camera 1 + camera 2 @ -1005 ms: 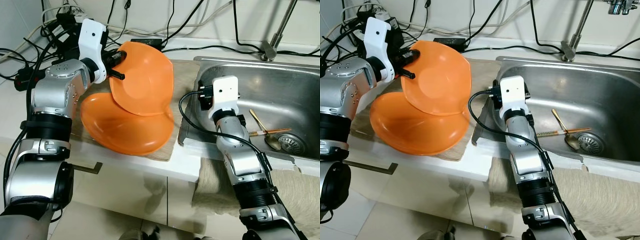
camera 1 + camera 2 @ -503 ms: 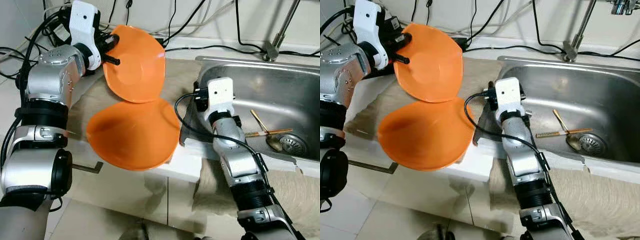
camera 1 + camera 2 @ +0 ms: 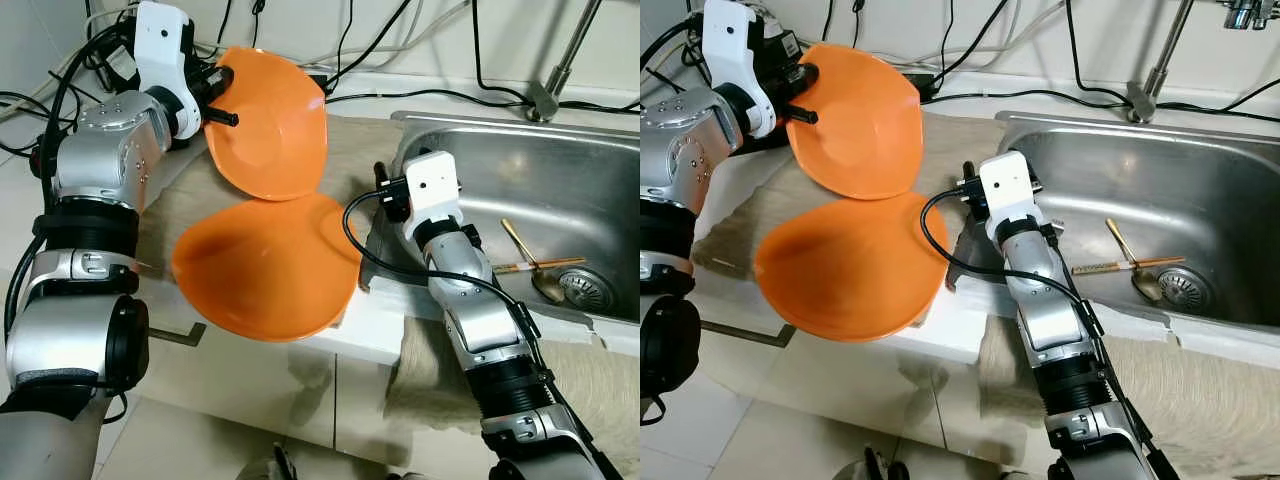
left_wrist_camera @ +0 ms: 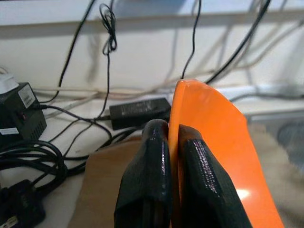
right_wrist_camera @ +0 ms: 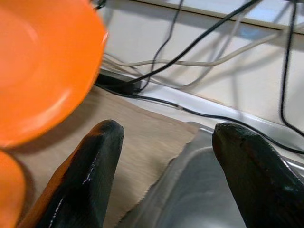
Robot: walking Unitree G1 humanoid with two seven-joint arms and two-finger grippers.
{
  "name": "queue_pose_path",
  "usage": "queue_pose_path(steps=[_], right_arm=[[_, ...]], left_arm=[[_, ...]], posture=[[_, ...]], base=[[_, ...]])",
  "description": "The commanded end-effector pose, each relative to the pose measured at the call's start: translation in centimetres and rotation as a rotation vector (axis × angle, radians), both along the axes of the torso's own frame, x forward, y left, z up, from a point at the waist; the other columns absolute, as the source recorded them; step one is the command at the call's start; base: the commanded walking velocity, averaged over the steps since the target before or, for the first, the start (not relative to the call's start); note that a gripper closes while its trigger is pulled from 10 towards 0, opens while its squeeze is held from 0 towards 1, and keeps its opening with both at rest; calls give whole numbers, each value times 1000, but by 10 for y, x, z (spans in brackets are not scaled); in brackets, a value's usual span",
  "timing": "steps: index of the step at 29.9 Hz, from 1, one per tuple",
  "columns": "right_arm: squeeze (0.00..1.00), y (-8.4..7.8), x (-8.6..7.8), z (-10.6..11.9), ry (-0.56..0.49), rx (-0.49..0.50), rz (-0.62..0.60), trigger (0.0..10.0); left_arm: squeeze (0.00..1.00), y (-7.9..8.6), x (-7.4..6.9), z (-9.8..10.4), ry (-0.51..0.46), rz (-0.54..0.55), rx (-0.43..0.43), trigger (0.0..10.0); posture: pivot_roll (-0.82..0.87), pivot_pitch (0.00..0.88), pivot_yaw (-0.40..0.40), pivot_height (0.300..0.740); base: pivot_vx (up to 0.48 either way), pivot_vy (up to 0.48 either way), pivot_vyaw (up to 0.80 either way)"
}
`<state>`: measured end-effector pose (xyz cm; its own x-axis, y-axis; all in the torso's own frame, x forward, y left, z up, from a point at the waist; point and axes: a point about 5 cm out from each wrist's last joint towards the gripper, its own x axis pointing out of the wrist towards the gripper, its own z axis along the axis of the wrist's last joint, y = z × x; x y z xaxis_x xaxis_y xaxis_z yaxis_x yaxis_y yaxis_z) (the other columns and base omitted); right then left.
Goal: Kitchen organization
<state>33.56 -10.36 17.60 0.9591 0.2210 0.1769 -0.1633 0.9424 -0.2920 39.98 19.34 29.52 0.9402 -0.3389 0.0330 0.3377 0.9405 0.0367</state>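
The left end effector (image 4: 168, 142) pinched the rim of an upright orange bowl (image 3: 268, 125) — seemingly lifting it clear of the second bowl (image 3: 265, 265) below — while the right end effector (image 5: 166, 156), beside the sink (image 3: 560, 190), was spread, gripping nothing.

Two orange bowls (image 3: 270, 125) (image 3: 265, 265): smooth, glossy plastic. Sink (image 3: 560, 190): brushed stainless metal. Mat (image 3: 355, 160) under bowls: coarse beige cloth. Gripper fingers (image 4: 152, 180): shiny black plastic.
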Motion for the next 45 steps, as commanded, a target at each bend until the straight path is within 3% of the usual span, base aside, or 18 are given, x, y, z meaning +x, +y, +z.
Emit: queue_pose_path(steps=[1,15,25,34,45], right_arm=[[0,6,0,2,-4,-1,35,10000],[0,17,-3,1,30,47,166,10000],[0,16,1,12,-85,-173,216,10000],[0,14,6,14,-152,-303,213,10000],[0,16,8,12,-228,-388,203,10000]], left_arm=[[0,-1,-3,30,-99,-2,-39,0],[0,-4,-3,41,-161,-8,-53,0],[0,-18,-7,51,-173,-72,-138,0],[0,-27,-11,53,-161,-111,-182,0],[0,-36,-20,59,-137,-159,-216,0]], posture=[[47,9,65,740],[46,4,73,740],[48,0,68,740],[52,0,63,740],[55,0,63,740]], base=[[0,0,0],[0,0,0],[0,0,0],[0,0,0],[0,0,0]])
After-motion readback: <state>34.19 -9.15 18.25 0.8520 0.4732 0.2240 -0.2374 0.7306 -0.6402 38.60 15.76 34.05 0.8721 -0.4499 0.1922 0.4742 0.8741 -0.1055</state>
